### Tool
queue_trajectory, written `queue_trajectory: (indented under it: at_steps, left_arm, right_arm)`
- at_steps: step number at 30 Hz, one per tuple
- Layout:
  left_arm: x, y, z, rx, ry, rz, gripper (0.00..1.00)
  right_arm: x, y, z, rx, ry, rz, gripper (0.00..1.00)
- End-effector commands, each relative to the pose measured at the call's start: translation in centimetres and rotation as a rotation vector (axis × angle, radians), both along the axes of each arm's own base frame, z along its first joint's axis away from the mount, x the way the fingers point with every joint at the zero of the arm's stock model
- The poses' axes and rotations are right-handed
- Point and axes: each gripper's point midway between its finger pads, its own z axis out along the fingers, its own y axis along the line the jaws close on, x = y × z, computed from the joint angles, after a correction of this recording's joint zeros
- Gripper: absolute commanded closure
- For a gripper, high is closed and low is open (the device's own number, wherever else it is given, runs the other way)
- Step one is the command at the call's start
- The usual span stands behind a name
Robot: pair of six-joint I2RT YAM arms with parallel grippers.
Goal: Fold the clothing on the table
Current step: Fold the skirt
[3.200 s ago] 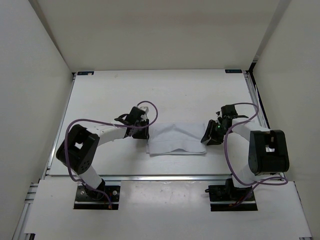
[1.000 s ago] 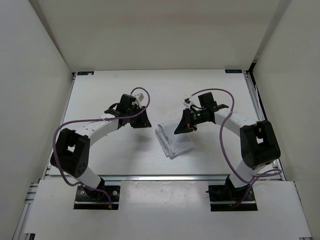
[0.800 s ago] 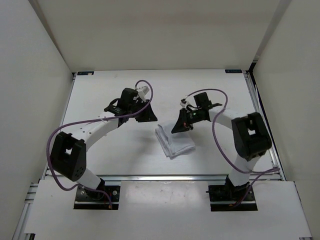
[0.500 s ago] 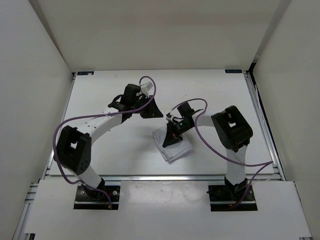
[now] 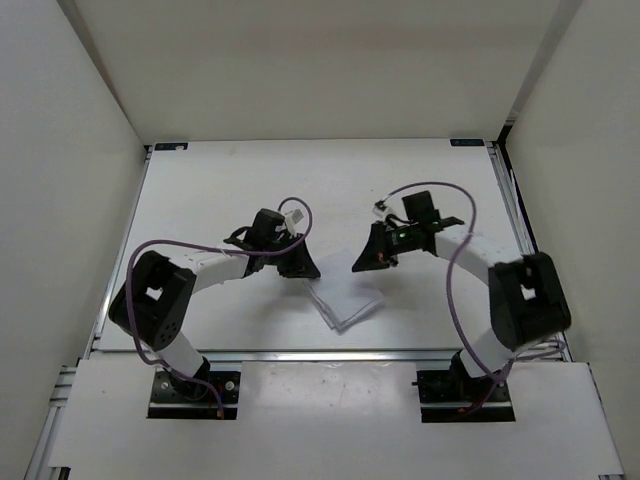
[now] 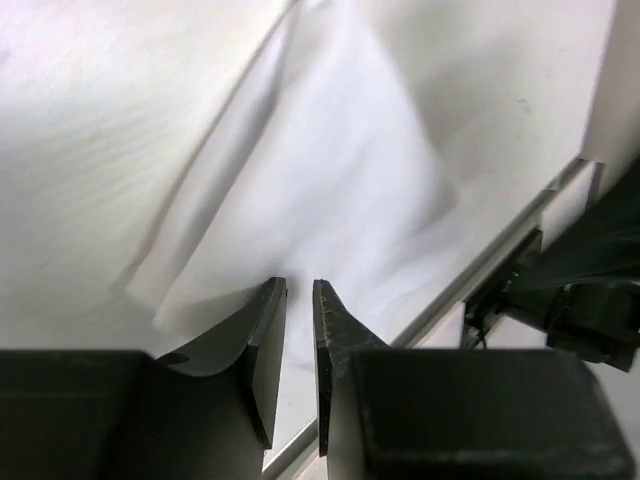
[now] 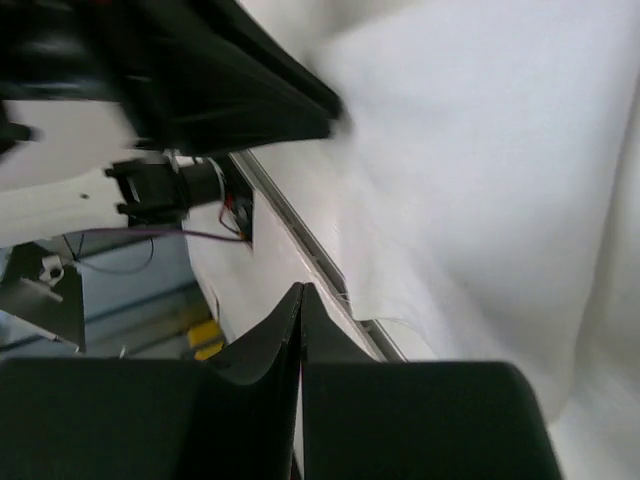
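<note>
The clothing (image 5: 345, 300) is a small folded white square lying askew on the table (image 5: 200, 200), between the two arms. My left gripper (image 5: 305, 270) sits low at its left corner. In the left wrist view its jaws (image 6: 297, 290) stand a narrow gap apart with nothing between them, and the cloth (image 6: 330, 190) spreads just ahead. My right gripper (image 5: 360, 264) hovers over the cloth's far right corner. The right wrist view shows it (image 7: 302, 292) shut and holding nothing, with the cloth (image 7: 480, 150) beyond.
White walls close in the table on the left, back and right. A metal rail (image 5: 330, 352) runs along the near edge, in front of both arm bases. Purple cables loop over each arm.
The clothing went from a wide rectangle to a small square. In the last second the left gripper came nearer to the cloth and narrowed; the right dipped onto the cloth, then drew back right.
</note>
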Motion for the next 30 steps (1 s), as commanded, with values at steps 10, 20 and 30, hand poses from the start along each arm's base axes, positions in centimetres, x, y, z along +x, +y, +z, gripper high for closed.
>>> queue_trajectory:
  at_steps: [10,20,30]
  left_arm:
    - [-0.9,2.9,-5.1,0.193,-0.057,0.051,0.76]
    - [3.4,5.7,7.3,0.226,-0.308,0.111,0.38]
    - [-4.2,15.7,2.6,0.347,-0.130,0.225,0.28]
  right_arm:
    - [-0.9,-3.5,0.3,-0.021,-0.027,-0.125,1.00]
    - [2.2,-8.7,3.4,-0.152,-0.189,-0.308,0.95]
    - [0.8,-13.2,2.4,-0.216,-0.207,-0.435,0.64]
